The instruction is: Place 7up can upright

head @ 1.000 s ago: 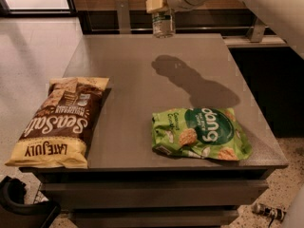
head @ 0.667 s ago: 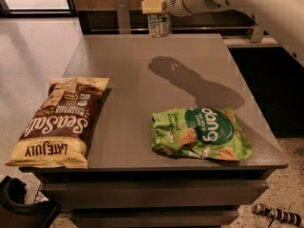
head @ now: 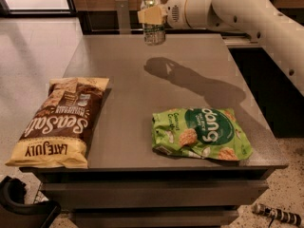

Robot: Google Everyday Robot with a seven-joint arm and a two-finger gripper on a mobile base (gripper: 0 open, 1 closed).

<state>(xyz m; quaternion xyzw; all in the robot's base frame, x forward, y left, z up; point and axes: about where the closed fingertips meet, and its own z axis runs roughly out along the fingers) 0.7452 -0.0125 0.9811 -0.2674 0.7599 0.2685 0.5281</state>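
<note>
The 7up can (head: pixel 154 30) is a small silver can with green markings. It hangs upright in the air above the far middle of the grey table (head: pixel 142 103). My gripper (head: pixel 152 16) comes in from the right on a white arm and is shut on the can's upper part. The can's bottom is clear of the table, and its shadow falls on the table in front of it.
A brown Late July snack bag (head: pixel 64 120) lies at the table's front left. A green Dang snack bag (head: pixel 202 133) lies at the front right. A dark counter runs along the right side and behind the table.
The arm has carried the can to the left and slightly down along the table's far edge. The bags have not moved.
</note>
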